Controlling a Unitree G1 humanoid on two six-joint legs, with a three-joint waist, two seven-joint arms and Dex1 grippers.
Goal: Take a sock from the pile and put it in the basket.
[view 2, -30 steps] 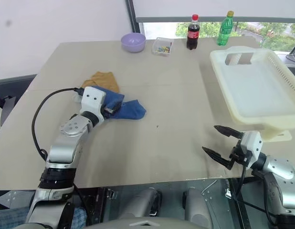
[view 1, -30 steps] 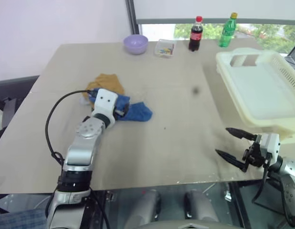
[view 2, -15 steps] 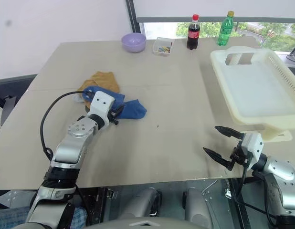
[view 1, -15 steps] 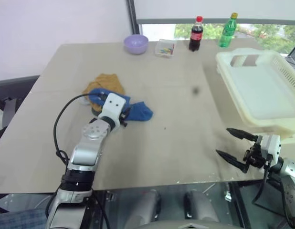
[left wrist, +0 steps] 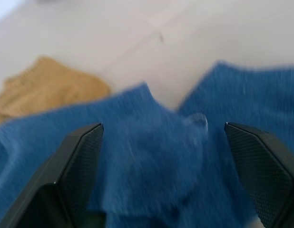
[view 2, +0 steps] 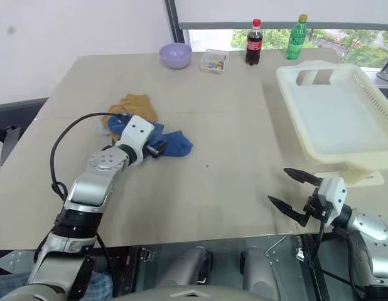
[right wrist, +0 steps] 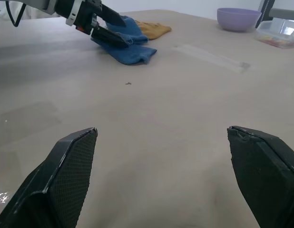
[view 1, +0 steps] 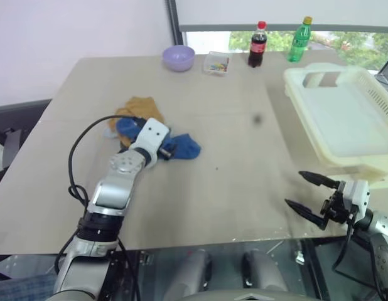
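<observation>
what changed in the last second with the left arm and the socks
The left gripper has spread its fingers wide over the blue sock and edged forward on the pile, its wrist turning; nothing is gripped yet. The socks lie about where they were. The right gripper stayed open at the table's near edge, and the basket has not moved.

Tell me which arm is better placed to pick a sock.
Left. Its open end effector sits right over the royal-blue ankle sock; the right end effector hangs at the table's near edge, far away.
</observation>
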